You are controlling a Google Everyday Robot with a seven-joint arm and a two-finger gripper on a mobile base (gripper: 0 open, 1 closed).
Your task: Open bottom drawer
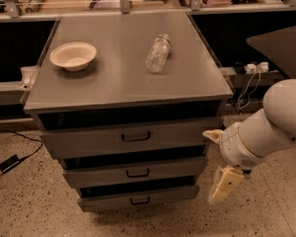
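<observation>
Bottom drawer (165,195): It is the lowest of the three grey fronts on the cabinet, just above the floor. It looks pushed in, so your job is not done yet.
Handle (139,200): It is a small black loop in the middle of that front. It is tiny, so your claw could miss it or slip off.
Claw (213,166): It hangs low, off to the right of the cabinet, beside the right ends of the lower drawers. Its two cream fingers (226,184) are spread apart and hold nothing. It is not touching the handle.
Wrong drawer: The middle drawer (98,176) sits right above and has the same kind of loop. If you go in too high, you will pull that one.
Bump: You must move left across the front. If you cut too close, the claw could hit the cabinet's corner.
Scrape: The drawer is near the floor. If you go too low, you could rub the ground.
Shake: A plastic bottle (158,53) lies on its side on the worktop (118,83), and a bowl (73,56) sits to its left. A hard tug could rock the cabinet and make the bottle roll.
</observation>
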